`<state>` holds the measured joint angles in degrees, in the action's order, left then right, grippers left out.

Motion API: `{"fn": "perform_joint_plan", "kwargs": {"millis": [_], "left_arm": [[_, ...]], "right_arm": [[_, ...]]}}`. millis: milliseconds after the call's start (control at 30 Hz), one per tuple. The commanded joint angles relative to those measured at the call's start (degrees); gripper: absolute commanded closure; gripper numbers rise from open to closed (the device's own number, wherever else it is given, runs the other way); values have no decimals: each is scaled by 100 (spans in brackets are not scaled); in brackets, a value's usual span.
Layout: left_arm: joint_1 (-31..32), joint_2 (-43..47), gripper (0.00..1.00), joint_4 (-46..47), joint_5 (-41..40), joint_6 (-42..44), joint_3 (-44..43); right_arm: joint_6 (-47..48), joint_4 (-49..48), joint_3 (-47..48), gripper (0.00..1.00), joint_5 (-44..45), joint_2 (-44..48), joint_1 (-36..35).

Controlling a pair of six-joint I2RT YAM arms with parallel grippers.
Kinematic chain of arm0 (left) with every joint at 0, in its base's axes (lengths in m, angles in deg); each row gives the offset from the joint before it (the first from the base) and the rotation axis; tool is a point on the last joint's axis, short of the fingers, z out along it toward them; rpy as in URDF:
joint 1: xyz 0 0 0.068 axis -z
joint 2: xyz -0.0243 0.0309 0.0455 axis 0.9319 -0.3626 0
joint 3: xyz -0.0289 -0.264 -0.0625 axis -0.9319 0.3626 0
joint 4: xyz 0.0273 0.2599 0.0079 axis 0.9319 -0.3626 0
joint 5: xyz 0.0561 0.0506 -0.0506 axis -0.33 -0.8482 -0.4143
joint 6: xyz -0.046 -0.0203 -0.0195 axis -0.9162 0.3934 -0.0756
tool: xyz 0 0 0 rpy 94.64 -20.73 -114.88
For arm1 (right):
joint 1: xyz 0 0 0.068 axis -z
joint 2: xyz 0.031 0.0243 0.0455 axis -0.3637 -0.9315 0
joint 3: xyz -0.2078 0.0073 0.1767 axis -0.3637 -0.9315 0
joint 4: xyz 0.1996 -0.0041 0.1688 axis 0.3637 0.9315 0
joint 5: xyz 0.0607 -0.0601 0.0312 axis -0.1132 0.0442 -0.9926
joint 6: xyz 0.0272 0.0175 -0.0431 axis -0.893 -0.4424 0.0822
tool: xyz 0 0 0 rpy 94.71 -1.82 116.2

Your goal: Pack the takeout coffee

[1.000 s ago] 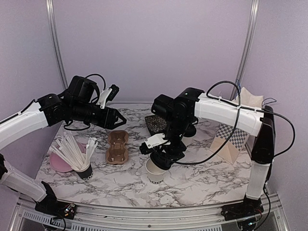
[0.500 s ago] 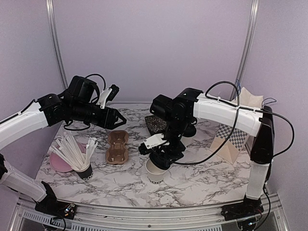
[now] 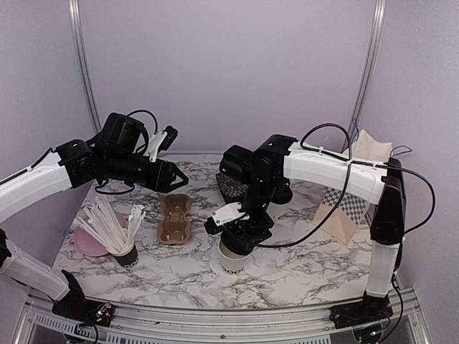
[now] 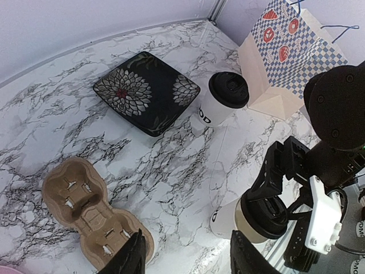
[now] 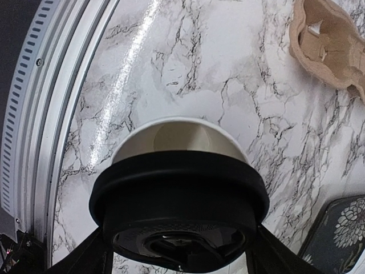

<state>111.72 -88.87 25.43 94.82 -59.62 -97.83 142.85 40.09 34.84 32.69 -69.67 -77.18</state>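
Right wrist view: the lid (image 5: 179, 211) is clamped between the fingers of the right gripper (image 5: 177, 254), with the open cup (image 5: 179, 137) under it. Its pale rim shows past the lid's far edge.
Open cup, place: right of the tray (image 4: 85, 205), nearer the table's front edge.
Lidded cup (image 4: 219, 108), place: right of the tray and farther back, just beside the plate (image 4: 145, 91).
Left gripper (image 4: 191, 260): above the tray's near end, fingers apart, nothing between them.
Step in hand: probably capping the open cup.
Fit: the lid looks off-centre over the mouth. I cannot tell whether it touches the rim.
How to do it well: centre the lid over the rim, keep it level, press straight down, and let go only once it seats all round.
Risk: a tilted or sideways push could tip the light cup, which nothing braces.
Writing, lidded cup: dark letters "OD" on the side, the rest turned away.
Writing, open cup: dark letters low on the side, partly showing, "OOD".
Bag (image 4: 291, 57): blue-and-white check with red pictures, no words legible.
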Motion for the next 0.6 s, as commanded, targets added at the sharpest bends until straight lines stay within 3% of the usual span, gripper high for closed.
{"fn": "perform_joint_plan", "kwargs": {"millis": [0,100,200,567], "left_arm": [[14,14,48,124,62,71,22],[15,8,48,129,68,83,20],[12,5,48,123,62,69,29],[56,-227,47,49,385,-281,-222]], "right_arm": [[-103,-104,144,24,30,-163,-146],[-139,-142,170,22,86,-174,-195],[-143,-144,231,12,99,-168,-197],[-212,-196,137,7,175,475,-53]]}}
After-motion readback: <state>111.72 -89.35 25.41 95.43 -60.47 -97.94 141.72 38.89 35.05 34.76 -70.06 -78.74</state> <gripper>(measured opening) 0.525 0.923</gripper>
